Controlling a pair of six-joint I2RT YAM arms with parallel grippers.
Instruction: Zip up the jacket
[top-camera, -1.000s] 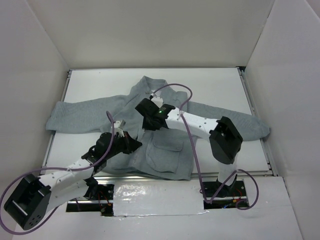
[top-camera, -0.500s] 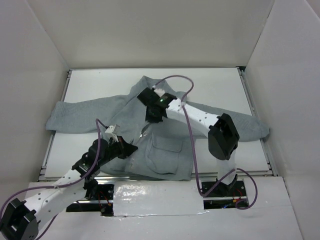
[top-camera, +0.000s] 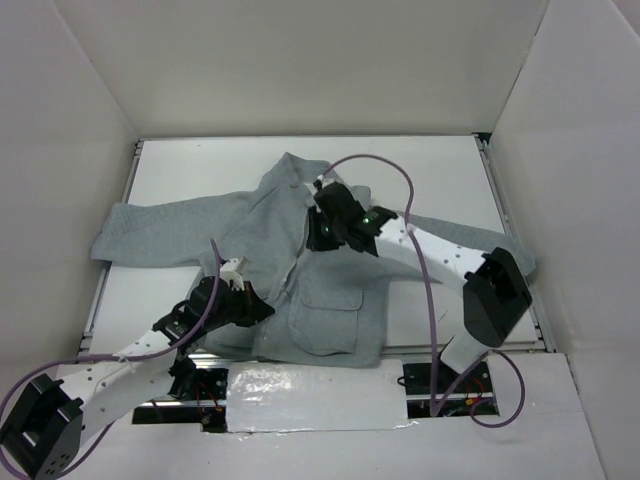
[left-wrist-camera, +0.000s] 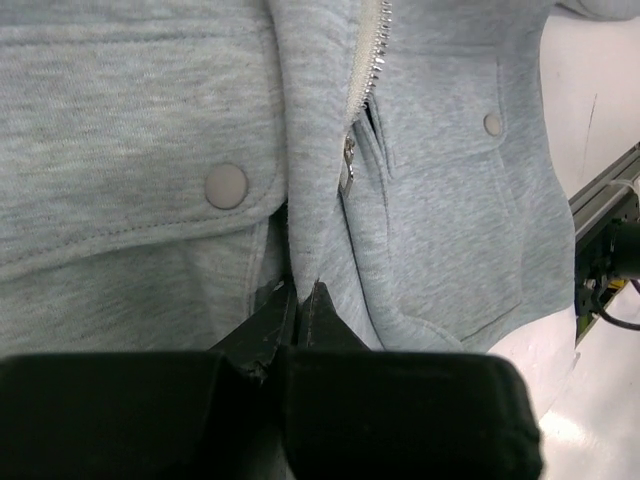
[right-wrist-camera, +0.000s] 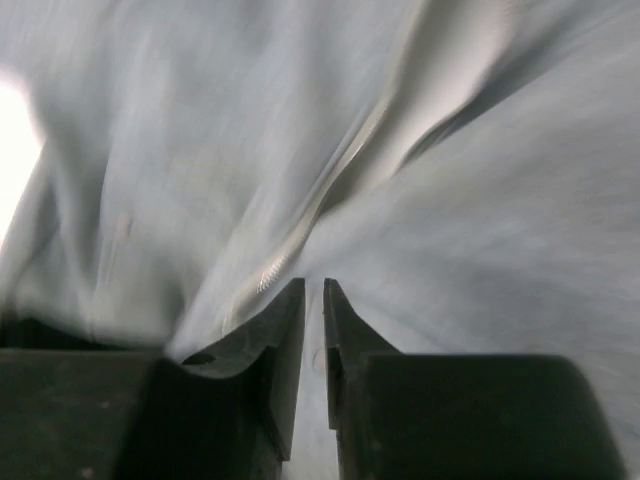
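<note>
Lying front-up on the tabletop (top-camera: 200, 165), the jacket (top-camera: 335, 300) had its sleeves spread to either side and its collar toward the far wall. The left pincer (left-wrist-camera: 300, 292) was closed tight on the front edge just below the zipper pull, with a fold of fleece pinched between its tips. The zipper pull (left-wrist-camera: 347, 172) hung just above that grip, about level with the pocket snap (left-wrist-camera: 226, 185). The zipper teeth (left-wrist-camera: 372, 55) ran on upward from it.

On that evidence the slider sat low on the track, and most of the closure was judged outstanding. The run from pocket height up to the collar had yet to be drawn shut. The front edge, by contrast, was anchored as the upward pull would require.

The right pincer (right-wrist-camera: 312, 300) lay over the chest on the zipper line, well above the left one. Its fingers stood almost together with only a thin gap between them. The right wrist view was badly smeared, so it could not be determined whether they gripped fabric, the slider or nothing. A pale ridge, possibly the zipper tape, led into that gap.
</note>
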